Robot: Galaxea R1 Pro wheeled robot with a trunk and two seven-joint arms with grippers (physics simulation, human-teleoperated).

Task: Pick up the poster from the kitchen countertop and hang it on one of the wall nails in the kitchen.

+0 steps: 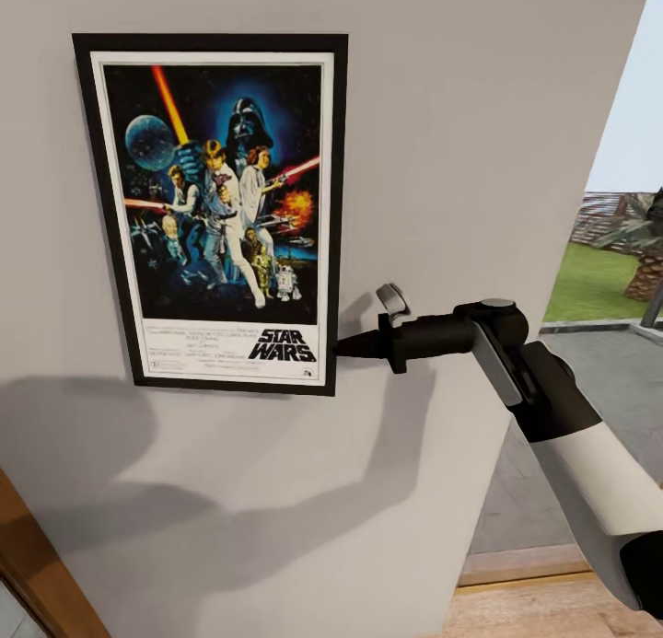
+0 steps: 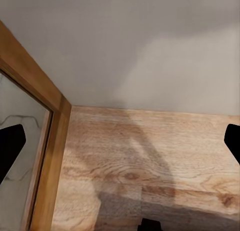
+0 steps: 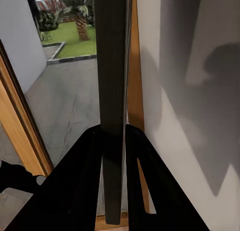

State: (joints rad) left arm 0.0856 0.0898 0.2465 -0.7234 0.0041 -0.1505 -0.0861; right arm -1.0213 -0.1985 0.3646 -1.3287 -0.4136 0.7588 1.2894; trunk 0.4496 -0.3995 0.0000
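The thin black-framed Star Wars poster (image 1: 212, 213) sits just in front of the plain grey wall (image 1: 460, 113), standing tall with its long side going up and down. The black right gripper (image 1: 354, 345) reaches in from the right and meets the poster at its right edge, low down near the bottom corner, so the poster lies to the left of the jaws. In the right wrist view the two dark fingers (image 3: 85, 181) close in on a thin dark strip, the frame's edge (image 3: 112, 91), seen side on; the jaws look narrow and seem to be pinching that edge. The right arm is plainly the nearer one. The left gripper (image 2: 120, 141) points down at a light wooden floor (image 2: 150, 161) beside a wooden door frame (image 2: 50, 141), with its black fingertips (image 2: 10, 146) far apart at the sides of the view, so its jaws are wide and hold nothing. The poster has a white border, a dark blue picture with people, glowing swords, a dark helmet and a round grey moon, and the words "STAR WARS" at the bottom. It looks straight, not tipped. I cannot see a nail behind it, so I cannot tell if it hangs by itself. I think the next move is to let go gently and pull the hand away to the right, and the poster could slip if it is not hooked.
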